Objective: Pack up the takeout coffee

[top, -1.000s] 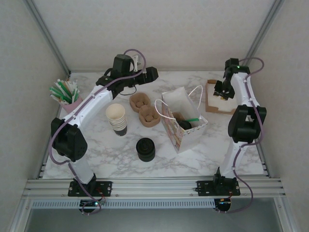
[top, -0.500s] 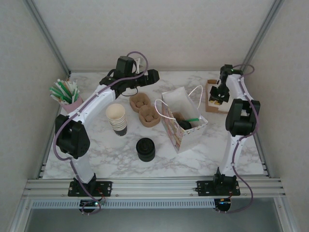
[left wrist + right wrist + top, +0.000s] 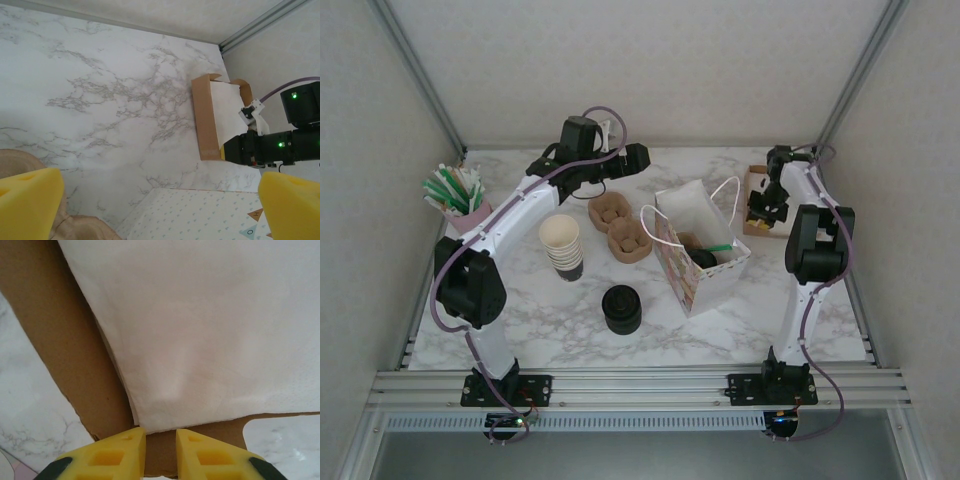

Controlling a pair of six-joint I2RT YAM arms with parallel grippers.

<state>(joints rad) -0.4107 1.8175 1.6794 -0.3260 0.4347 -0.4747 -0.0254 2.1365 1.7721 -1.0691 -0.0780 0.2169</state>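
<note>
The takeout coffee (image 3: 703, 258), a cup with a round black lid, sits inside the open patterned paper bag (image 3: 705, 275) beside a green straw. My left gripper (image 3: 625, 157) hangs wide open and holds nothing behind the bag; in the left wrist view its yellow pads (image 3: 31, 200) frame the bag's patterned side. My right gripper (image 3: 763, 212) is down at the brown napkin box (image 3: 757, 215). Its fingertips (image 3: 127, 450) stand a small gap apart over the box's near cardboard wall. The white napkins' (image 3: 210, 330) edge lies just beyond them, with nothing between the fingers.
A stack of cream cups (image 3: 561, 245) and a stack of black lids (image 3: 621, 308) stand left of the bag. One brown two-cup pulp carrier lies behind them. A pink cup of straws (image 3: 455, 190) is at the far left. The napkin box (image 3: 220, 117) is near the right wall.
The right arm has folded in and swung its gripper left and down onto the near-left side of the napkin box. The left arm shifted slightly at first, then held still.
</note>
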